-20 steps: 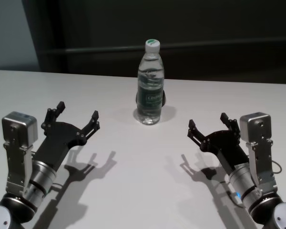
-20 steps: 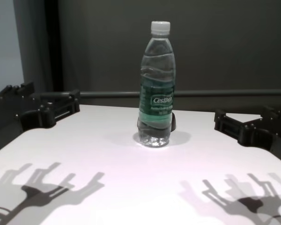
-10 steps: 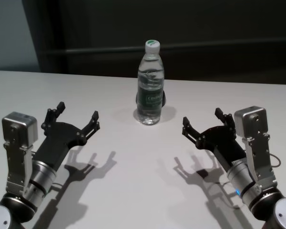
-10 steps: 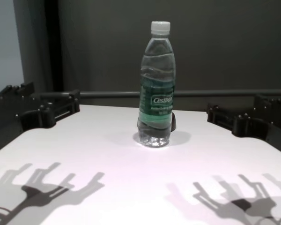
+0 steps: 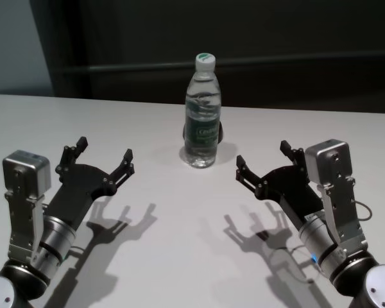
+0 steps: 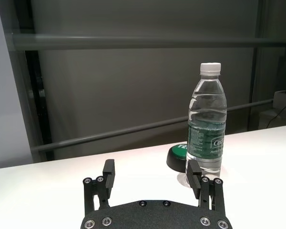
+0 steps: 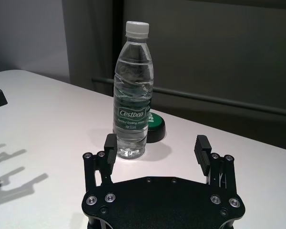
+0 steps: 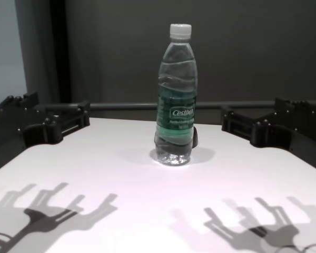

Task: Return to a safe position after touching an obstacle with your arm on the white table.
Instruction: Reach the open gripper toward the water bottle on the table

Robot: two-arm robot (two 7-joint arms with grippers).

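The right tool (image 7: 157, 149), fingers spread and holding nothing, hangs above the white tabletop (image 7: 47, 138) just short of the upright water bottle (image 7: 132, 90).

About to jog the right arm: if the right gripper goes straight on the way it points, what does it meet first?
Probably the bottle: the open right gripper points at it, left finger lined up with its base. Depth is unclear; it might just pass beside it.
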